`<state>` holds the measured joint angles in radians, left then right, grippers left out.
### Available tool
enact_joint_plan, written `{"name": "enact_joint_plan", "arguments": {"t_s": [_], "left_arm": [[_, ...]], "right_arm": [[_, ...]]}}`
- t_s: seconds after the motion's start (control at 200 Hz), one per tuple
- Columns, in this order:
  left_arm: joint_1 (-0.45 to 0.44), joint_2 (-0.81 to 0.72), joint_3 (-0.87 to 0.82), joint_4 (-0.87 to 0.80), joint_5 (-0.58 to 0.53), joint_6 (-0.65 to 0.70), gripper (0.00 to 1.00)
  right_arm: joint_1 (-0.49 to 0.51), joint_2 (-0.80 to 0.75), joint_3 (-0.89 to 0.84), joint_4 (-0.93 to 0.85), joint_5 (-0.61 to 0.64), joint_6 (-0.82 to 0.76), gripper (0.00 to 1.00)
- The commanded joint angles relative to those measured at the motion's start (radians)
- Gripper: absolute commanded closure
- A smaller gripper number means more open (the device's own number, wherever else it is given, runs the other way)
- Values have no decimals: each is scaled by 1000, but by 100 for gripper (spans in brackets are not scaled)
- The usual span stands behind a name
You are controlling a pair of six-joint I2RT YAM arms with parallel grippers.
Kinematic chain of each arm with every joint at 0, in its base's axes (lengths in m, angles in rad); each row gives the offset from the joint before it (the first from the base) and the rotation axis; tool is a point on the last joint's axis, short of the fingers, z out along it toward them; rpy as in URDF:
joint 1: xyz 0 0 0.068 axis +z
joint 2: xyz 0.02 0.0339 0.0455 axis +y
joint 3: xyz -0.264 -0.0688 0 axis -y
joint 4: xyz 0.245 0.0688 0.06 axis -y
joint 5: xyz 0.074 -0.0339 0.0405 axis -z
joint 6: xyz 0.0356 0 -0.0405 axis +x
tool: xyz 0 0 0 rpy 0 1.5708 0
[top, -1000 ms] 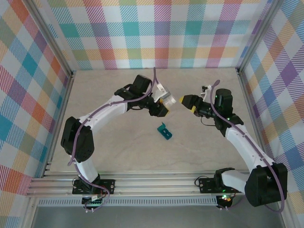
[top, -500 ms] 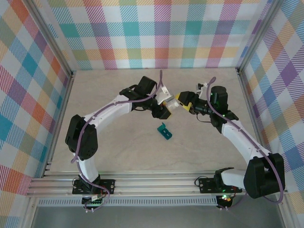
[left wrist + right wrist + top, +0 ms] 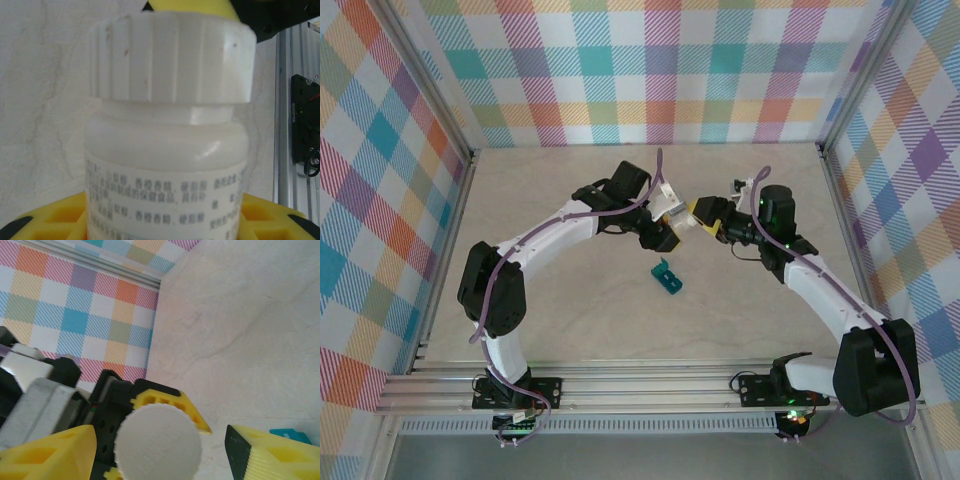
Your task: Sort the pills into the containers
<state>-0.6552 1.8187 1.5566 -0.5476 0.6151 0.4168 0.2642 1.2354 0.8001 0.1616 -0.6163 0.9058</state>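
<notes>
My left gripper (image 3: 666, 226) (image 3: 165, 222) is shut on a white bottle (image 3: 674, 213) (image 3: 167, 150) with a ribbed white cap (image 3: 170, 60) (image 3: 157, 442), held above the table's middle. My right gripper (image 3: 704, 216) (image 3: 161, 442) faces it with its jaws open to either side of the cap, a gap showing on each side. The containers, a small teal pill box (image 3: 666, 277) (image 3: 290, 434), lie on the table below both grippers. The pills are out of view.
Checked walls (image 3: 650, 70) enclose the beige table (image 3: 570, 320) on three sides. An aluminium rail (image 3: 640, 385) runs along the near edge by the arm bases. Bare table lies all around the pill box.
The right gripper moved left to the bottle's cap and its jaws have narrowed around it. The left arm shifted slightly right, then held the bottle still.
</notes>
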Motion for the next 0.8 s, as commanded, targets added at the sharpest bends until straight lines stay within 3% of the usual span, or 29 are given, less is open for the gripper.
{"name": "enact_joint_plan", "arguments": {"t_s": [0.0,0.44,0.795], "left_arm": [[-14,-19,28,2,5,17,100],[-13,-13,34,4,20,11,100],[-17,-7,42,6,21,8,100]], "right_arm": [[4,-45,-28,36,26,3,31],[2,17,23,60,-50,-2,31],[10,55,50,81,-82,10,38]]}}
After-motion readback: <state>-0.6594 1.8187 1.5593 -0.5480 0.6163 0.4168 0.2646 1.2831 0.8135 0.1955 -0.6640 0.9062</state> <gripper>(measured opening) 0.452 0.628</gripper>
